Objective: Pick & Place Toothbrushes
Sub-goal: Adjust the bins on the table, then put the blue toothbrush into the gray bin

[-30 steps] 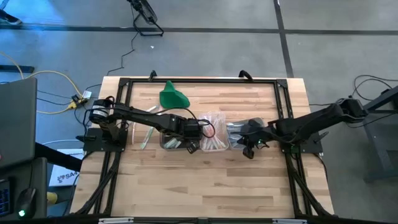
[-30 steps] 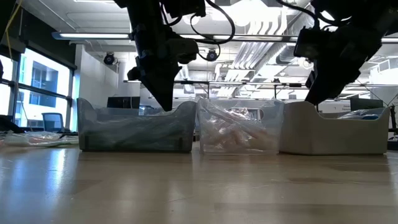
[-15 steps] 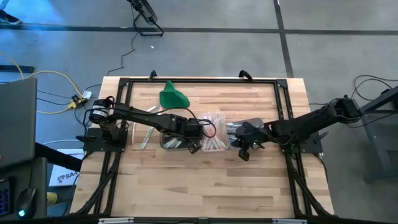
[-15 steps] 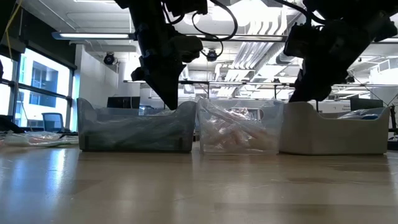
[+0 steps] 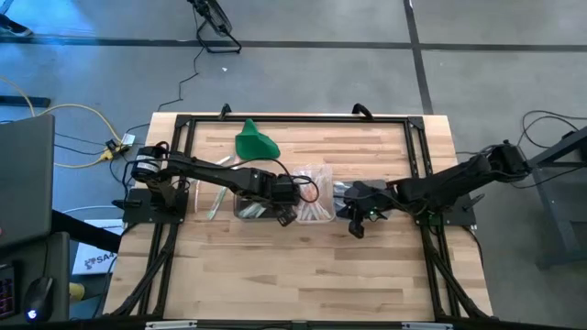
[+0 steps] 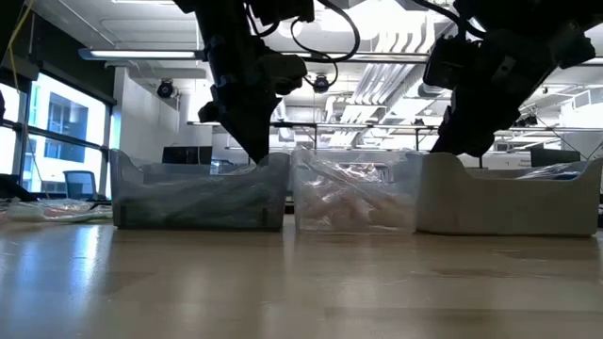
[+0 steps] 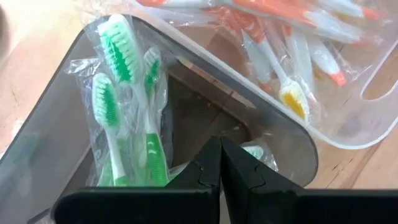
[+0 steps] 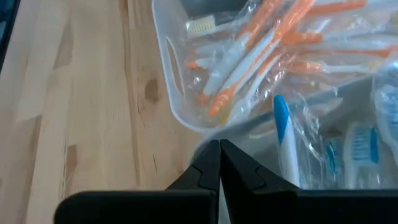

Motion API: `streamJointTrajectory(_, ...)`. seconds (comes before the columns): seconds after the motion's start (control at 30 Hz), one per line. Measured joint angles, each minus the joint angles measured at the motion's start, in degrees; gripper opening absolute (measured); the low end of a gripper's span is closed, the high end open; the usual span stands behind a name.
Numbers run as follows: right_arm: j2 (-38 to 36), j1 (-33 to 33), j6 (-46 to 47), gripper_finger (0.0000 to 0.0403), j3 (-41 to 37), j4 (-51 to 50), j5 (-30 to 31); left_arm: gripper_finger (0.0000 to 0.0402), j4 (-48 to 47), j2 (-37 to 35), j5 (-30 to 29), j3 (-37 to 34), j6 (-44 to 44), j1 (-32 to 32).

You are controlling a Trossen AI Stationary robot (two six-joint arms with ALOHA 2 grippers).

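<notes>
Green cloth (image 5: pixel 254 142), three tubs (image 6: pixel 198 193)

A grey floor (image 5: pixel 303 73) with dark seams surrounds the wooden table (image 5: pixel 303 266). Behind the table, windows (image 6: pixel 57 132) stand beside a desk chair (image 6: pixel 80 184), with ceiling pipes (image 6: pixel 396 71) overhead.

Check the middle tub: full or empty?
Partly full. The middle tub holds a pile of orange toothbrushes in clear wrap, seen in both wrist views.

Even overhead light, soft shadows on tabletop (image 5: pixel 303 266). Low view backlit by ceiling lamps (image 6: pixel 377 19) and window (image 6: pixel 57 132), arms silhouetted. Wrist views softly blurred near lens.
</notes>
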Motion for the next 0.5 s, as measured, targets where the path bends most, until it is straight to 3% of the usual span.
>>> streamJointTrajectory(0.23,-3.37,0.0,-0.04,0.0003,0.29,-1.85,0.36,0.0,-0.32,0.0,-0.02,0.0,0.16,0.0)
streamJointTrajectory(0.37,-7.46,0.04,-1.24,0.0003,2.34,-11.66,3.22,0.0,-0.58,-0.25,-0.05,0.57,1.72,-0.04)
streamJointTrajectory(0.5,-13.2,-0.16,-5.2,0.0003,3.7,-14.65,5.08,0.0,-1.78,-1.98,-3.52,2.13,4.71,-0.04)
